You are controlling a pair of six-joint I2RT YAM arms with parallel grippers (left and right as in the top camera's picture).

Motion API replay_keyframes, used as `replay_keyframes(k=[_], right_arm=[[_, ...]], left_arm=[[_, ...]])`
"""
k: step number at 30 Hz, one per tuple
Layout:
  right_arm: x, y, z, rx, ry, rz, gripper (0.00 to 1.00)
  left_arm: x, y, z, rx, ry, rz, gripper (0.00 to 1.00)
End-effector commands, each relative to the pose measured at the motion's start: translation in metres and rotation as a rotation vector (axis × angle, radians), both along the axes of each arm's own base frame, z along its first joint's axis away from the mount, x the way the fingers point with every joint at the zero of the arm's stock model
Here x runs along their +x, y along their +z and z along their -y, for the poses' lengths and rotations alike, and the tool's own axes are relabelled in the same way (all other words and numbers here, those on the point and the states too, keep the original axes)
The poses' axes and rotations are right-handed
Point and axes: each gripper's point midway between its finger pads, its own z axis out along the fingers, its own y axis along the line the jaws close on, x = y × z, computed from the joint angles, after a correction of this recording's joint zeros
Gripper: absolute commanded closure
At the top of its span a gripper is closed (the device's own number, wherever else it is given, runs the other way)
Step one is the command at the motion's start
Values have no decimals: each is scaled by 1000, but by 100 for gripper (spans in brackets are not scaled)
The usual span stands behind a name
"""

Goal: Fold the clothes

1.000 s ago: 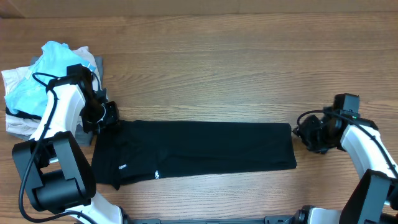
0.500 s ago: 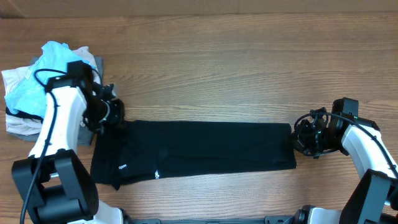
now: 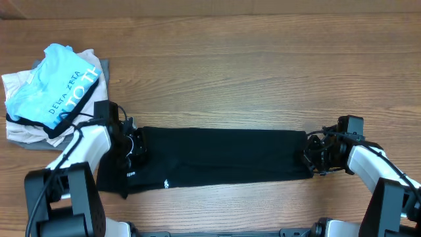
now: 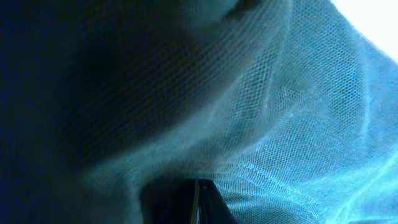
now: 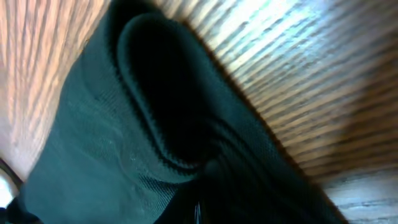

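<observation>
The black shirt point(image 3: 217, 155) lies on the wooden table as a long flat band, with small white print near its left end. My left gripper point(image 3: 135, 150) is down on the shirt's left end. The left wrist view is filled with its mesh fabric point(image 4: 261, 112), and the jaws point(image 4: 196, 205) are closed together in it. My right gripper point(image 3: 310, 158) is at the shirt's right edge. In the right wrist view a bunched fold of the fabric point(image 5: 124, 137) rises right at the closed jaws point(image 5: 198, 211).
A light-blue shirt with white "DELTA ZETA" lettering point(image 3: 56, 92) lies on a pile of white and grey garments point(image 3: 16, 131) at the far left, just behind my left arm. Bare wooden table point(image 3: 250, 72) stretches behind the black shirt.
My left gripper has moved from the shirt's upper left corner down and right onto the fabric. My right gripper has moved left from the bare table onto the shirt's right edge.
</observation>
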Motion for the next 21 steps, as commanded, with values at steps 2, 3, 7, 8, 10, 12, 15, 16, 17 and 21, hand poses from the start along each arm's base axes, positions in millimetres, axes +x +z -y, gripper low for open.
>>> replay_keyframes(k=[2,3,7,8,10,12,15,16,17,21], right_arm=[[-5,-25,16,-82,-140,-102,94],[-2,-28,17,-82,-155,-103,94],[12,-45,20,-74,-199,-92,95],[15,-49,21,-73,-203,-85,95],[26,-55,22,-66,-219,-55,95],[43,-55,25,-67,-223,15,95],[65,-47,33,-75,-239,102,95],[72,-44,38,-71,-267,111,95],[76,-41,42,-71,-278,119,95],[78,-37,59,-73,-326,101,96]], left_arm=[[3,-30,0,59,27,-3,96],[9,-31,0,64,24,21,96],[34,-35,0,70,29,107,96],[40,-36,-1,71,29,122,96],[54,-38,-4,83,31,143,96],[73,-35,-10,111,36,165,96],[98,-22,-15,118,52,180,96],[103,-17,-19,129,67,174,96],[105,-13,-25,151,92,155,96],[114,5,-42,211,123,132,96]])
